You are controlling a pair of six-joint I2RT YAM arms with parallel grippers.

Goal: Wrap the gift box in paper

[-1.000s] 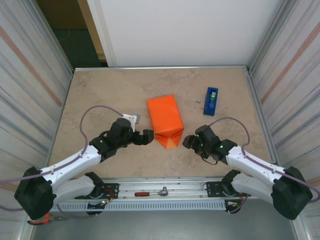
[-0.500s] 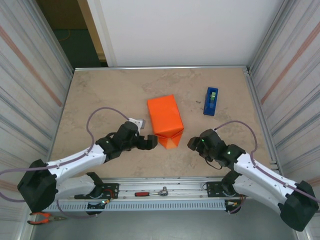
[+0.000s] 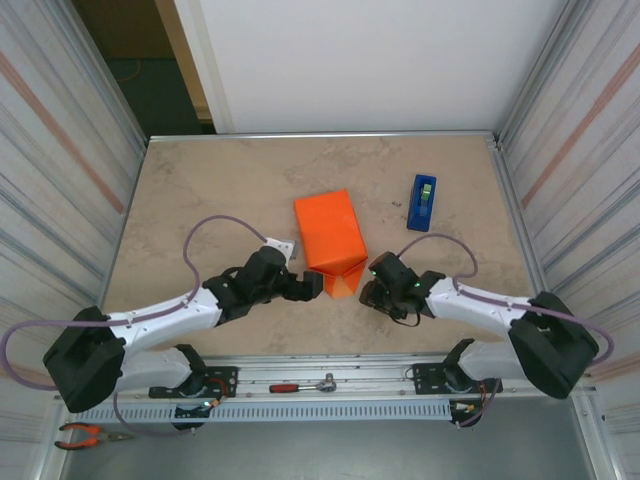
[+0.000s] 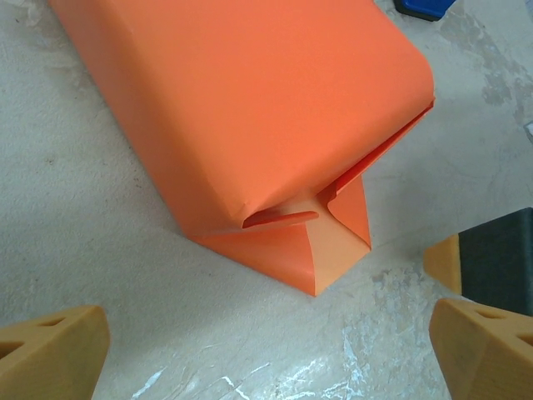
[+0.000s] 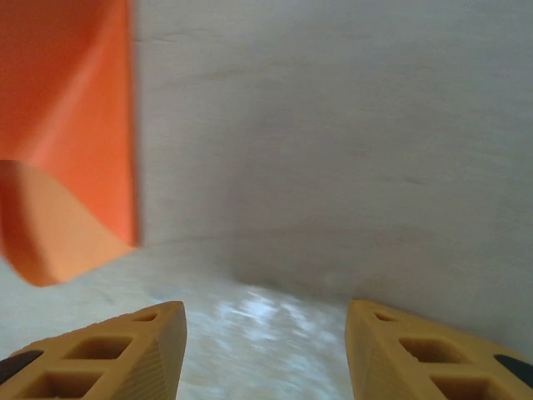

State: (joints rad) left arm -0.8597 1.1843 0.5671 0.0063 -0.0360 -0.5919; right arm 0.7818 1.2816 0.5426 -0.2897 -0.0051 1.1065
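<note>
Left fingers [image 4: 50, 354] spread wide, empty, just off the orange paper's [image 4: 250, 108] near end, left side. Right fingers [image 5: 125, 354] apart, only bare counter [image 3: 200, 190] between them, right of that same end. Paper wraps a box; near end folded into a pointed flap. Blue tape dispenser [image 3: 422, 202] well right of the paper.

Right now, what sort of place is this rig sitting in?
Probably a lab robot cell: beige table boxed in by ribbed wall panels, a ratchet and pliers lying near the arm bases.
</note>
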